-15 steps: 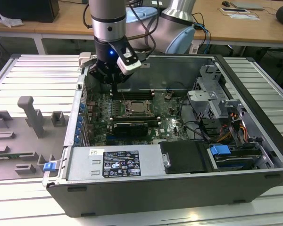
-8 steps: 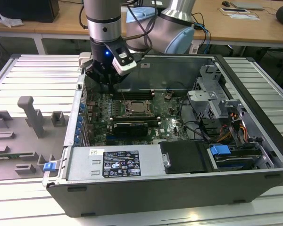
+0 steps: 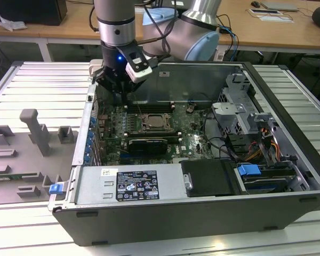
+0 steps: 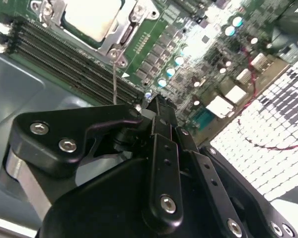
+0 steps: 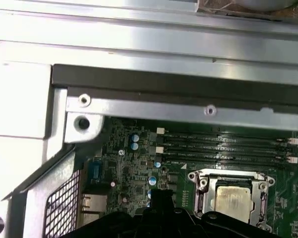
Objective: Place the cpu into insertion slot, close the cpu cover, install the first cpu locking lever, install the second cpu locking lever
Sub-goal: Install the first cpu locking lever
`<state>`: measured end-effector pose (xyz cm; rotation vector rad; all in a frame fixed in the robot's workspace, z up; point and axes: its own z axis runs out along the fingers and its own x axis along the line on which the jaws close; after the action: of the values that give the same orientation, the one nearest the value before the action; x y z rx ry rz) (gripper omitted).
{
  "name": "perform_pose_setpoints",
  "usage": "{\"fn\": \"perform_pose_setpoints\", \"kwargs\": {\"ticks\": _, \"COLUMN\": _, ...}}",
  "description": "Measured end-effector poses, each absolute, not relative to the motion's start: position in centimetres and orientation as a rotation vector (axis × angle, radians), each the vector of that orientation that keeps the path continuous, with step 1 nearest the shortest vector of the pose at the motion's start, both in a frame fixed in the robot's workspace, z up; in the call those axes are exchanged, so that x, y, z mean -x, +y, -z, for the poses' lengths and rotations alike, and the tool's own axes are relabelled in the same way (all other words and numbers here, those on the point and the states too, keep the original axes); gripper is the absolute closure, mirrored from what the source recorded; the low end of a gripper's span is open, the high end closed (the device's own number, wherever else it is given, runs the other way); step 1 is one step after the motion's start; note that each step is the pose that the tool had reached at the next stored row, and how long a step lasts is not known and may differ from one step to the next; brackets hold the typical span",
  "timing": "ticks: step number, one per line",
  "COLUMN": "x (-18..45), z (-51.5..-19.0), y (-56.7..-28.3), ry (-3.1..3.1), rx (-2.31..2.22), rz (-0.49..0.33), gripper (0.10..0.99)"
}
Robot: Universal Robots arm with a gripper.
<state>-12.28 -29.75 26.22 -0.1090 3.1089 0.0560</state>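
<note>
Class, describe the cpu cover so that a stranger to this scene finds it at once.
Start at the open computer case and find the green motherboard inside. Near its middle, beside the long memory slots, lies the cpu cover: a square metal frame around a pale chip.

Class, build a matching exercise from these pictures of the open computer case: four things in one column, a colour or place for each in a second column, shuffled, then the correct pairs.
Things
1. cpu
2. cpu cover
3. gripper
4. memory slots

Descriptions
A. black, above the green board beside the socket
B. pale metal square seated in the socket
C. long dark parallel strips next to the socket
D. silver-grey frame around the chip

Pairs: 1-B, 2-D, 3-A, 4-C
</note>
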Motion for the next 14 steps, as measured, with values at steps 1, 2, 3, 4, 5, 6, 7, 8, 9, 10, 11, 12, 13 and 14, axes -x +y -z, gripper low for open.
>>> {"fn": "perform_pose_setpoints", "kwargs": {"ticks": 1, "x": 11.8, "z": -26.1, "y": -29.5, "ry": 3.109, "rx": 0.109, "rz": -0.056, "gripper": 0.980}}
{"fn": "perform_pose_setpoints", "kwargs": {"ticks": 2, "x": 11.6, "z": -26.1, "y": -29.3, "ry": 3.109, "rx": 0.109, "rz": -0.056, "gripper": 0.980}}
{"fn": "perform_pose_setpoints", "kwargs": {"ticks": 3, "x": 11.6, "z": -26.0, "y": -29.2, "ry": 3.109, "rx": 0.109, "rz": -0.056, "gripper": 0.980}}
{"fn": "perform_pose_setpoints", "kwargs": {"ticks": 4, "x": 11.4, "z": -26.0, "y": -29.2, "ry": 3.109, "rx": 0.109, "rz": -0.056, "gripper": 0.980}}
{"fn": "perform_pose_setpoints", "kwargs": {"ticks": 5, "x": 11.3, "z": -26.0, "y": -29.2, "ry": 3.109, "rx": 0.109, "rz": -0.056, "gripper": 0.980}}
{"fn": "perform_pose_setpoints", "kwargs": {"ticks": 6, "x": 11.0, "z": -25.9, "y": -29.1, "ry": 3.109, "rx": 0.109, "rz": -0.056, "gripper": 0.980}}
{"fn": "perform_pose_setpoints", "kwargs": {"ticks": 7, "x": 10.5, "z": -25.9, "y": -29.1, "ry": 3.109, "rx": 0.108, "rz": -0.056, "gripper": 0.980}}
{"fn": "perform_pose_setpoints", "kwargs": {"ticks": 8, "x": 10.4, "z": -25.9, "y": -29.0, "ry": 3.109, "rx": 0.108, "rz": -0.056, "gripper": 0.980}}
{"fn": "perform_pose_setpoints", "kwargs": {"ticks": 9, "x": 10.1, "z": -25.9, "y": -29.0, "ry": 3.109, "rx": 0.108, "rz": -0.056, "gripper": 0.980}}
{"fn": "perform_pose_setpoints", "kwargs": {"ticks": 10, "x": 9.8, "z": -25.9, "y": -29.0, "ry": 3.109, "rx": 0.108, "rz": -0.056, "gripper": 0.980}}
{"fn": "perform_pose_setpoints", "kwargs": {"ticks": 11, "x": 9.7, "z": -25.9, "y": -29.0, "ry": 3.109, "rx": 0.108, "rz": -0.056, "gripper": 0.980}}
{"fn": "perform_pose_setpoints", "kwargs": {"ticks": 12, "x": 9.6, "z": -25.9, "y": -29.0, "ry": 3.109, "rx": 0.108, "rz": -0.056, "gripper": 0.980}}
{"fn": "perform_pose_setpoints", "kwargs": {"ticks": 13, "x": 9.6, "z": -25.9, "y": -29.0, "ry": 3.109, "rx": 0.108, "rz": -0.056, "gripper": 0.980}}
{"fn": "perform_pose_setpoints", "kwargs": {"ticks": 14, "x": 9.6, "z": -25.9, "y": -29.0, "ry": 3.109, "rx": 0.108, "rz": -0.056, "gripper": 0.980}}
